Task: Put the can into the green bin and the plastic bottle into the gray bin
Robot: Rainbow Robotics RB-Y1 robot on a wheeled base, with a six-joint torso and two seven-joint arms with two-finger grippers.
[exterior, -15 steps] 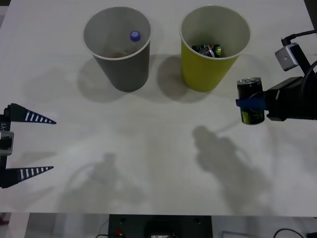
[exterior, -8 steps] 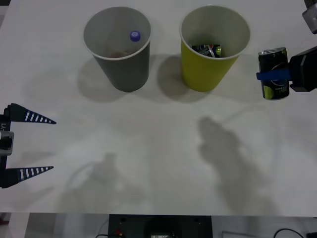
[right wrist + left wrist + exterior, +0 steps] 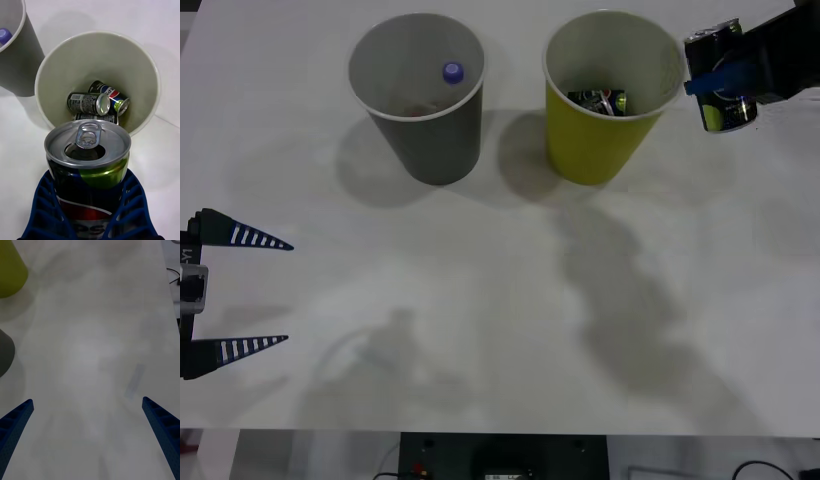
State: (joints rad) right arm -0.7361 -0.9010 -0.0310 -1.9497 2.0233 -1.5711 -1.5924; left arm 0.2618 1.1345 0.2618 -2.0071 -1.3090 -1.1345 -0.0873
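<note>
Two bins: we're seeing a gray tapered bin (image 3: 417, 95) holding the blue-capped clear plastic bottle (image 3: 452, 72), and a yellow-green tapered bin (image 3: 612, 92).
Cans: we're counting three lying inside green, plus one held.
Right gripper (image 3: 725, 78): we're clamping the dark silver-topped can (image 3: 88, 165) tilted, just beside green's rim.
Left gripper (image 3: 242, 291): fingers apart, idling near the table's edge.
Risk: releasing short drops it outside.

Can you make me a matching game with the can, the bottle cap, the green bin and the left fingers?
Things:
1. the can
2. the plastic bottle's cap
3. the green bin
4. the left gripper

States:
A. open, over the table's near left side
B. has cans lying in it
C. inside the gray bin
D. held by the right gripper, beside the green bin's rim

Pairs: 1-D, 2-C, 3-B, 4-A
</note>
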